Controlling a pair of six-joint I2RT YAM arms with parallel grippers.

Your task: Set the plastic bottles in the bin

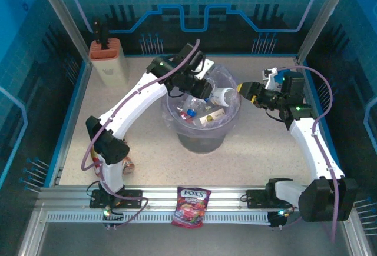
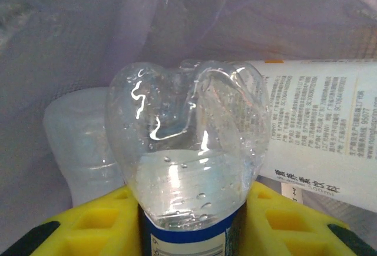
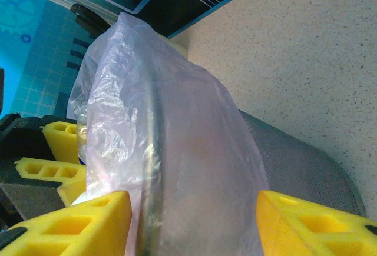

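My left gripper (image 1: 197, 89) hangs over the bin (image 1: 203, 141), a grey bucket lined with a purplish bag. In the left wrist view it (image 2: 188, 212) is shut on a clear plastic bottle (image 2: 188, 144) with a blue and white label, base pointing away and water inside. Beyond it lie a white-labelled bottle (image 2: 321, 132) and a cloudy one (image 2: 76, 144). Several more bottles (image 1: 203, 113) lie inside the bin, and a white bottle (image 1: 222, 96) rests near its right rim. My right gripper (image 1: 244, 89) is open, its yellow fingers astride the bagged rim (image 3: 177, 168).
A red FOX'S candy bag (image 1: 191, 205) lies on the front rail. A beige block with an orange top (image 1: 109, 62) stands at the back left. A small reddish can (image 1: 128, 165) lies by the left arm's base. Bare tabletop (image 1: 259, 156) spreads right of the bin.
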